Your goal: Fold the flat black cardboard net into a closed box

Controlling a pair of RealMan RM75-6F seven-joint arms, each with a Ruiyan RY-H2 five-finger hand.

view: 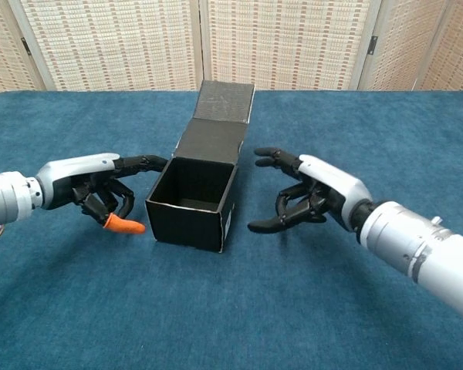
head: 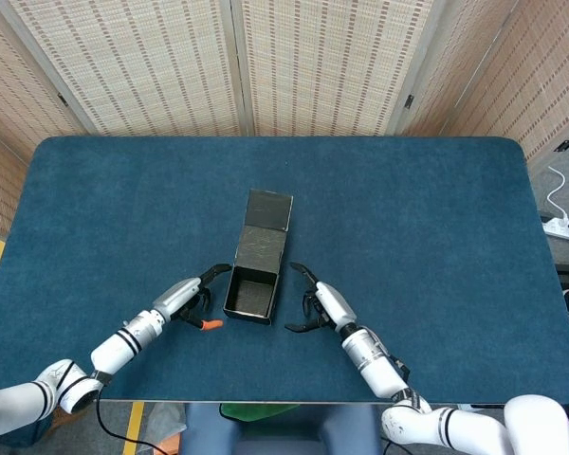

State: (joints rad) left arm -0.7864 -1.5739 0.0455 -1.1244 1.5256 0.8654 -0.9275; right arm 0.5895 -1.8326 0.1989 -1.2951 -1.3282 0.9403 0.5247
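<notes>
Black cardboard box [view: 191,197] sat open-topped between our 2 empty, spread hands, left hand [view: 92,186] and right hand [view: 312,194] flanking it untouched, its lid flap [view: 216,123] lying beyond; we judged bracing the left wall before folding wisest.

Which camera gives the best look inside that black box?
The chest view: it looks into the box through its open top, showing inner walls and floor. The head view shows the box from above, small, its inside just dark.

head overhead, chest low frontal, table [head: 436,246] shared
</notes>
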